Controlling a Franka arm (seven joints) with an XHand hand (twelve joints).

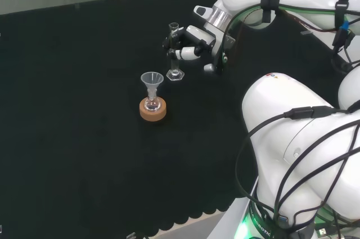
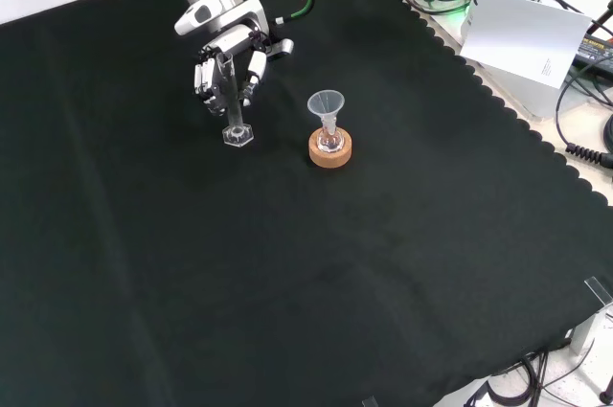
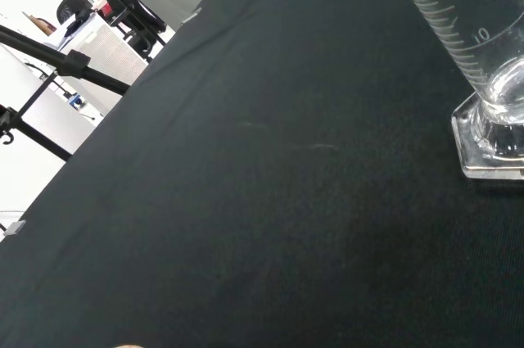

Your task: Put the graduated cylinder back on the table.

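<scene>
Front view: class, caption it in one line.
Hand holds the graduated cylinder upright, base at the cloth, beside a funnel-topped flask.

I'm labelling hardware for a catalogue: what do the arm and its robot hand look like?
The arm has rounded glossy white links with black straps, black cables and a green one. The robot hand is black and white, with fingers and a thumb.

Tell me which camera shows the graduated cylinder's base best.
The wrist view: the graduated cylinder's hexagonal base sits close and large on the black cloth. The head view and front view show the whole cylinder upright but small, with the hand around its tube.
</scene>
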